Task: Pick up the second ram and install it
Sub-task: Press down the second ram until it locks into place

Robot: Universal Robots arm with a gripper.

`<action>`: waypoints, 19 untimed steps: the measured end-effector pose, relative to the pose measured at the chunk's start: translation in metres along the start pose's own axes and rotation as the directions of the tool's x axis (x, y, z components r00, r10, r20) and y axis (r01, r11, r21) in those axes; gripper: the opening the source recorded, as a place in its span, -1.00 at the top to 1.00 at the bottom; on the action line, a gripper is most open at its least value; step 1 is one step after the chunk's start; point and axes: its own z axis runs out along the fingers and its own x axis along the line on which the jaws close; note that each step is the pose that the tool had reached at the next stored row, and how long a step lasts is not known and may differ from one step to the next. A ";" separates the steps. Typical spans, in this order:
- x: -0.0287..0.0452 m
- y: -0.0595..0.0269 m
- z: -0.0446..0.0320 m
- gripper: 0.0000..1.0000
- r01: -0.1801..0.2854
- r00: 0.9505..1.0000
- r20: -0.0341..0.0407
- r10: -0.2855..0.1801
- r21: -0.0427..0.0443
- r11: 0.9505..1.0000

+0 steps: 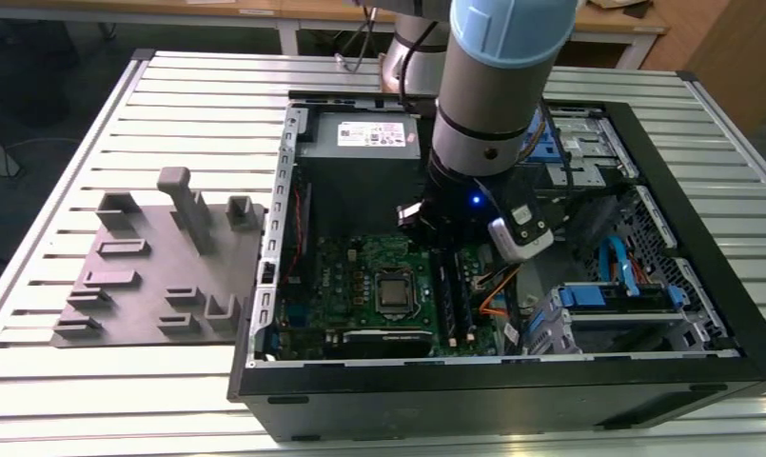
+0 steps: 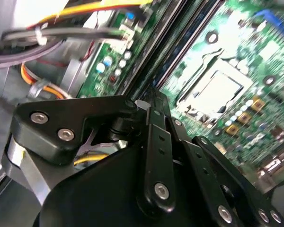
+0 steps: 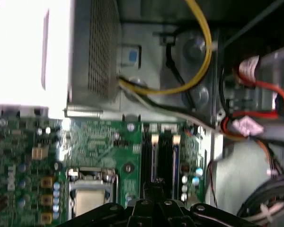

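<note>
Gripper point(image 3: 157, 187) above motherboard point(image 3: 97, 146) slots

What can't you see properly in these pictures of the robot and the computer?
- End effector tips: in the second wrist view, its own black linkage hides them.
- Second ram: in the first wrist view, blur makes it uncertain whether it is seated.
- Memory slots: in the exterior view, the arm partly covers them.

The ram point(image 1: 465, 309) is seen as a long, thin, dark strip standing on edge in the memory slots of the green board, just beside the processor socket and parallel to a second dark strip. Whether it is fully seated cannot be told.
</note>
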 end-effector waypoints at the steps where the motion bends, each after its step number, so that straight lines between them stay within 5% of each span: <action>1: 0.0001 -0.0027 0.0001 0.79 0.000 1.000 0.000 0.000 0.004 1.000; 6: 0.0003 -0.0183 0.0007 0.79 0.000 1.000 0.000 0.000 0.019 1.000; 14: 0.0008 -0.0463 0.0030 0.79 0.001 1.000 -0.001 -0.001 0.028 1.000; 19: 0.0010 -0.0500 0.0059 0.79 0.001 1.000 -0.001 -0.001 0.029 1.000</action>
